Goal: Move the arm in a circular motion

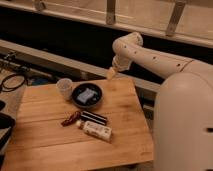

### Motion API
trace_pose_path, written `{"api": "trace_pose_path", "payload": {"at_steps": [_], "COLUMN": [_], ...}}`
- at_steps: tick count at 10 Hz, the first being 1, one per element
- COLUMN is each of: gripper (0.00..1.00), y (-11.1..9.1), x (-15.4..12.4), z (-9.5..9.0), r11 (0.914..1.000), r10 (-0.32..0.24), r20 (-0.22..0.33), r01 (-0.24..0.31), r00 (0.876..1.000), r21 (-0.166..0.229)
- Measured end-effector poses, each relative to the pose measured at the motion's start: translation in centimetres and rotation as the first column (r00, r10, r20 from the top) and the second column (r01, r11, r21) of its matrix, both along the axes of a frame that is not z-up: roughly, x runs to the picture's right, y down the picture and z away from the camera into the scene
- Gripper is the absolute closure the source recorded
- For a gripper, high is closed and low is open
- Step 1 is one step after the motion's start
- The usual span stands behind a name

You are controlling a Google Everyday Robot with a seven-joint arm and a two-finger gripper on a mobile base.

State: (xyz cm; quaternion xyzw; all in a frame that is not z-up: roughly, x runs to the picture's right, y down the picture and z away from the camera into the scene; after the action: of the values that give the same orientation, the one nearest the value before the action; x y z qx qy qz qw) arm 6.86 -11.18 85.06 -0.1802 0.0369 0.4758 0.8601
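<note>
While the large cream-white tubular arm reaches in from the right, bent at its rounded elbow, its tan gripper hangs over the far edge of the pale butcher-block wooden tabletop, just behind the dark round bowl. We cannot tell whether the gripper is wide or narrow; it appears to hold nothing. We judge the circular sweep to be somewhere along its path, with nothing here showing how much of the loop is covered. The next move calls for a smooth arc at a steady height, clear of the small white cup and the bowl, which carries a pale blue block.

Nearer us on the tabletop lie a red, pepper-like piece, a slim black bar and a white bottle lying on its side, close together. Black cables coil at the left, and a dark wall with a light ledge runs behind.
</note>
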Motion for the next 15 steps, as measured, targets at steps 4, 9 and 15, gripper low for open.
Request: {"api": "trace_pose_path", "payload": {"at_steps": [4, 9, 15], "gripper": [0.46, 0.93, 0.97], "y": [0.1, 5.9, 11.5], "x": [-0.1, -3.1, -2.5], "z": [0.3, -4.3, -8.9], "r11": [0.9981, 0.9922, 0.9870], "r10": [-0.054, -0.103, -0.135], "r20": [-0.003, -0.008, -0.043], "r01": [0.054, 0.102, 0.131], "r00": [0.999, 0.995, 0.990], "r21": [-0.028, -0.071, -0.094]}}
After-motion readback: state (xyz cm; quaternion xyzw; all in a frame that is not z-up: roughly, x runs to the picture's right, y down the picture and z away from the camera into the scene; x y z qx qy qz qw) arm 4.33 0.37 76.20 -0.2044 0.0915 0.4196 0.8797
